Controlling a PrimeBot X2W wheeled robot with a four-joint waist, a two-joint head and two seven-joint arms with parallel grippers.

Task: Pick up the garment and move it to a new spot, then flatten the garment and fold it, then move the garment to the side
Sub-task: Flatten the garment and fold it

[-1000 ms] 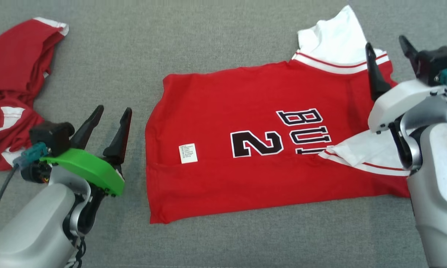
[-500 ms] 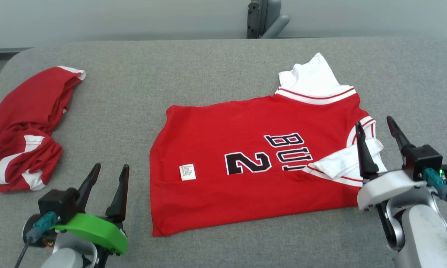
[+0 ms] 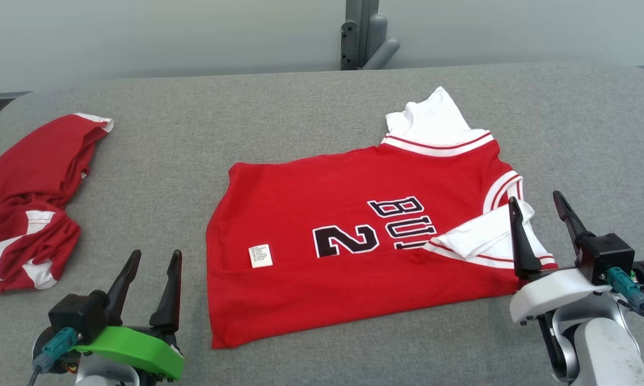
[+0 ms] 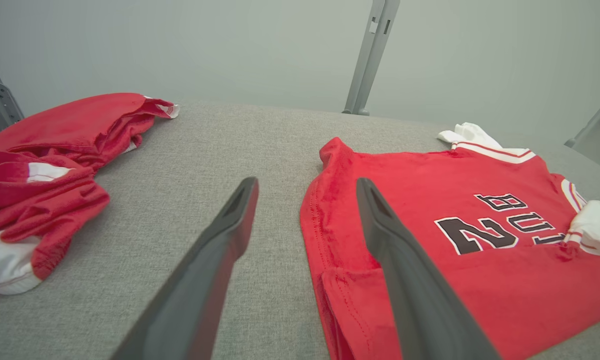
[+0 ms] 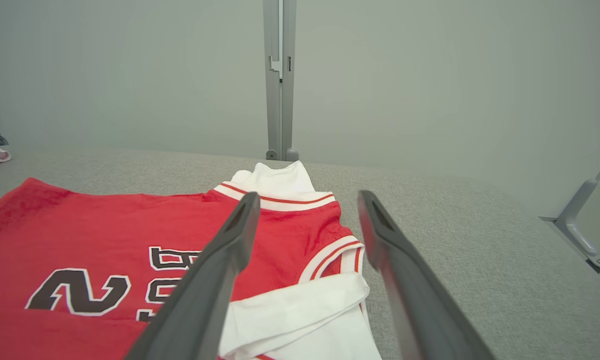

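Observation:
The garment (image 3: 322, 214) is a red jersey with white sleeves and a black "2". It lies flat in the middle of the grey table (image 3: 300, 107), its near sleeve (image 3: 477, 236) folded over the body. My left gripper (image 3: 156, 253) stands open just left of its near left corner, with nothing between the fingers. My right gripper (image 3: 535, 197) is open at the jersey's right end, its left finger over the folded sleeve. The left wrist view has the open left gripper (image 4: 307, 181) beside the hem of the garment (image 4: 429, 200). The right wrist view has the open right gripper (image 5: 308, 195) above the garment (image 5: 105, 225).
A second red garment (image 3: 27, 198) lies crumpled at the table's left edge, and the left wrist view has this crumpled garment (image 4: 45, 150) too. A grey metal post (image 3: 362, 35) stands behind the table. Bare grey cloth lies around the jersey.
The head camera has tilted up and now takes in the table's far edge. Both grippers have drawn back toward the near edge, the right one from the far sleeve to the near one. The jersey lies unchanged.

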